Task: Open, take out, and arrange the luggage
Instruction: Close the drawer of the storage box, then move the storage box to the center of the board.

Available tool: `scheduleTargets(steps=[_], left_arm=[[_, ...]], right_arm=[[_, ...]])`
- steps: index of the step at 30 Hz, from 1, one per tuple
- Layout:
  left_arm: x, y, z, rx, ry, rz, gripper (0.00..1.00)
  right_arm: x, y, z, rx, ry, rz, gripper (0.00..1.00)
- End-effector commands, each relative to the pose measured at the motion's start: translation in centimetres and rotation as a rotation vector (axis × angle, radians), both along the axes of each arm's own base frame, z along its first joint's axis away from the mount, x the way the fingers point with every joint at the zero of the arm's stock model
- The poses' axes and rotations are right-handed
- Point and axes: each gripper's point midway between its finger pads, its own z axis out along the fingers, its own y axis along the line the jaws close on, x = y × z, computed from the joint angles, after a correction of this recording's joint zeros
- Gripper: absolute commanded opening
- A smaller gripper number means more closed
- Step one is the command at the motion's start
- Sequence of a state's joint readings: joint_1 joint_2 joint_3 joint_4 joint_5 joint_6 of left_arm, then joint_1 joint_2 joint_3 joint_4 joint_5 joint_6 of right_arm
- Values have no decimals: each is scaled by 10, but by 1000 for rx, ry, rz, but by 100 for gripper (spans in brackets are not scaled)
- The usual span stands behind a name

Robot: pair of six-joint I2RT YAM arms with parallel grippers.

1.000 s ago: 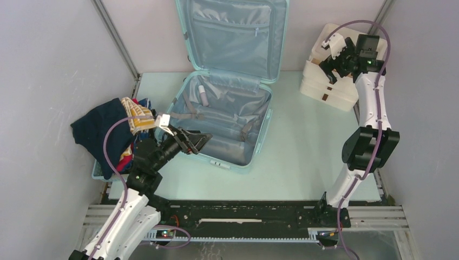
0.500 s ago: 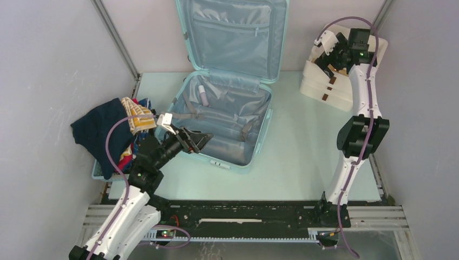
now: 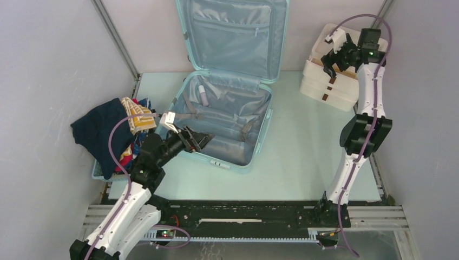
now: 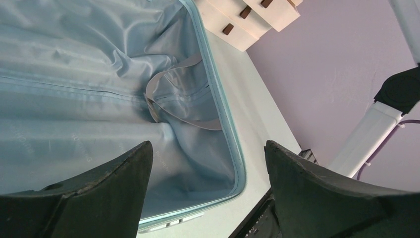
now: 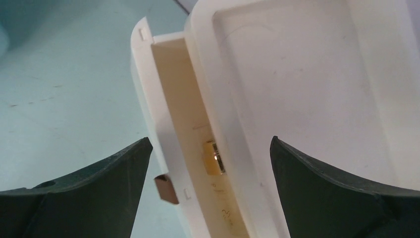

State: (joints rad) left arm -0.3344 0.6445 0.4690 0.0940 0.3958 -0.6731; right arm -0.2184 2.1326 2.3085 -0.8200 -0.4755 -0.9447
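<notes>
Luggage (image 3: 233,135) lay open mid-desk (image 3: 303,146), its lid propped against the far wall. Nearest, the left end effector (image 4: 208,144) hovered, fingers apart and empty, over its near-left rim. It would best reach farther in for the small tube (image 3: 202,95), clear of the grey straps (image 3: 216,116). The ribbed shell was pale mint with grey-blue lining. Far right, the right end effector (image 5: 211,144) gaped above the white drawer box (image 3: 319,86).

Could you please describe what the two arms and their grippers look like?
The left arm and right arm have white links with black joints. A lilac cable loops along each. The left gripper and right gripper have black, curved, tapering fingers.
</notes>
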Motion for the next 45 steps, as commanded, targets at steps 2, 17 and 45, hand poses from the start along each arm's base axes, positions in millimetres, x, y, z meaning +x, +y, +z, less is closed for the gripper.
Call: scheduleTargets(steps=[2,17,45], left_arm=[[5,-3,16,-20,-42,-9,87],[4,-3,14,-25,-27,-7,87],[7,-5,13,-31,-18,-10,87]], right_arm=[[-17,20,12,209,32,83,100],[-10,-4,-63,113,188,20,98],[-58,44,-38,46,212,189,0]])
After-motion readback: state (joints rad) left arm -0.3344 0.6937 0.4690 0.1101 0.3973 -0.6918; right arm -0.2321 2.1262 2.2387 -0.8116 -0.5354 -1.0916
